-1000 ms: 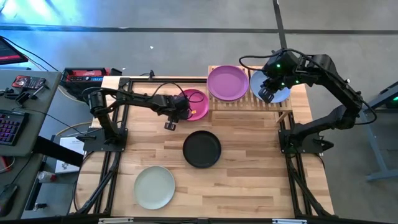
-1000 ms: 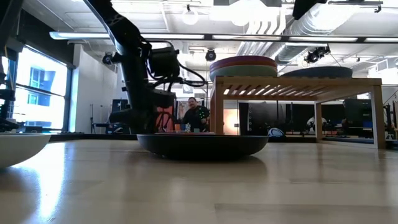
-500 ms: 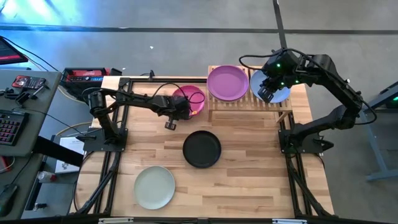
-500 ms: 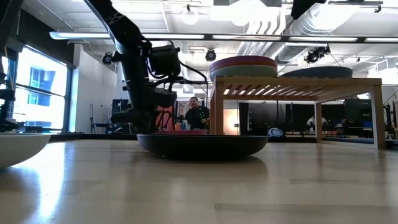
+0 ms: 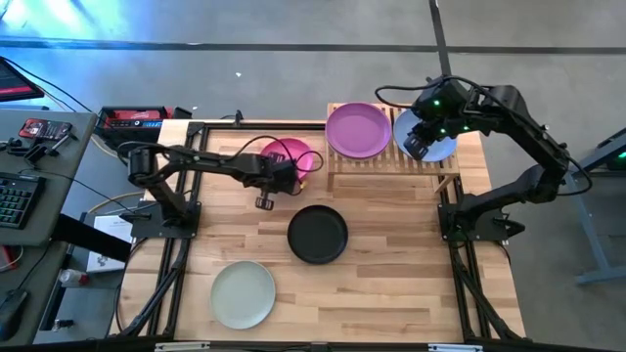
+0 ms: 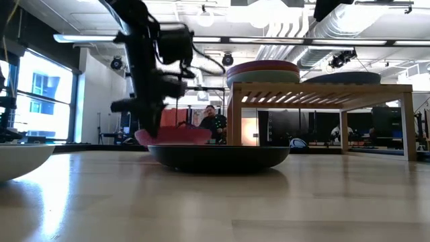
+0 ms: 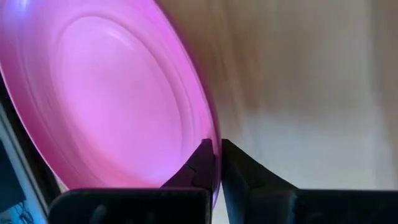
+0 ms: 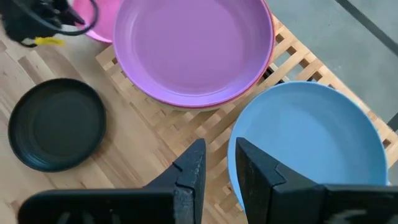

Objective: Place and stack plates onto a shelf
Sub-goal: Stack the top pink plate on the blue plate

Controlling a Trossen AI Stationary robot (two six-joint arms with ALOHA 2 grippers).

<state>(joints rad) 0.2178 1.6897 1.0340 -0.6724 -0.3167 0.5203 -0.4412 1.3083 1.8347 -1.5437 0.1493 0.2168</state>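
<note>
The magenta plate (image 5: 290,154) hangs a little above the table's far left, with my left gripper (image 5: 281,173) shut on it; the low view shows this plate (image 6: 173,135) off the wood. The bamboo shelf (image 5: 391,162) stands at the far right. On it rest a stack topped by the purple plate (image 5: 358,129) and the blue plate (image 5: 435,137). My right gripper (image 8: 219,165) hovers part open over the shelf, both fingers well above the blue plate. The black plate (image 5: 317,234) and a pale green plate (image 5: 244,294) lie on the table. My left gripper pinches the magenta plate's rim (image 7: 210,134) between its two fingers, one finger on the plate's upper face and one under it. The fingers come steeply down from the table's left, at the plate's near left edge. The plate hangs clear of the table, hollow side up.
Bare wood lies between the black plate and the shelf's legs (image 5: 452,184). A desk with a keyboard (image 5: 15,200) and tools stands off the table's left. In the low view a person (image 6: 213,124) sits far behind the table.
My left gripper has shut on the magenta plate's rim, then risen and gone toward the table's left edge. The plate has come off the table and moved left with it.
</note>
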